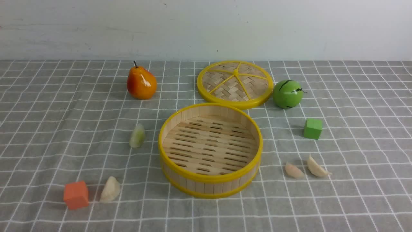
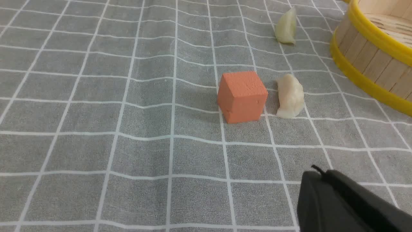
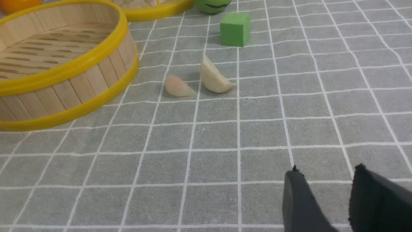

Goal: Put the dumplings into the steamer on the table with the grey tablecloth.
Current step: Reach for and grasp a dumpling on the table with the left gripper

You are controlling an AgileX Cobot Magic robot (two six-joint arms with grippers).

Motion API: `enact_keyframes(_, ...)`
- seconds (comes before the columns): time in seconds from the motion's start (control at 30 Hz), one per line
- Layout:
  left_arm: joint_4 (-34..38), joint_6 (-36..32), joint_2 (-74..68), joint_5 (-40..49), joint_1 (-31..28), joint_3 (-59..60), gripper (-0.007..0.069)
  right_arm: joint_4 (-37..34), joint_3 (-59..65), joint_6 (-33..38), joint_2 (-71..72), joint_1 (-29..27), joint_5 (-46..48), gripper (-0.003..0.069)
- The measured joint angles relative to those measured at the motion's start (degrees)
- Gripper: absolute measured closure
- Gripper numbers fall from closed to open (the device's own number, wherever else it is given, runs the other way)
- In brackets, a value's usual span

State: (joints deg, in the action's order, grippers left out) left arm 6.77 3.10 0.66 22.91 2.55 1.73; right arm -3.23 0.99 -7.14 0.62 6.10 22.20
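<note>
- Jaws of the right gripper [image 3: 327,175] stand slightly parted with nothing between them, over the grey tablecloth [image 3: 193,161] and short of its nearest pair of dumplings.
- Left gripper [image 2: 341,199] shows only one dark corner, and it is closed.
- With the steamer [image 1: 209,176] as dial centre in the front view, the pink dumpling [image 1: 293,170] and right cream dumpling [image 1: 317,167] lie just beside each other at four o'clock.
- The green dumpling [image 1: 137,136] lies at nine; the left cream dumpling [image 1: 110,190] at eight, just beside the orange cube [image 1: 76,194].
- The steamer is empty, its lid [image 1: 235,83] set flat at one o'clock, probably to leave the basket open for drops; two dumplings a side suit one arm each.
</note>
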Motion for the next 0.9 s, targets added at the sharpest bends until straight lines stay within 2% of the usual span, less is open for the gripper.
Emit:
enact_keyframes(0.7,-0.1,0.0,0.0,-0.9,0.0,0.0,0.0634,0.5,0.0,0.0,0.0,0.0,-0.1,0.0419)
enact_keyframes(0.9,-0.1,0.0,0.0,-3.4,0.0,0.1,0.0627,3.6,0.2,0.0,0.0,0.0,-1.9,0.0419)
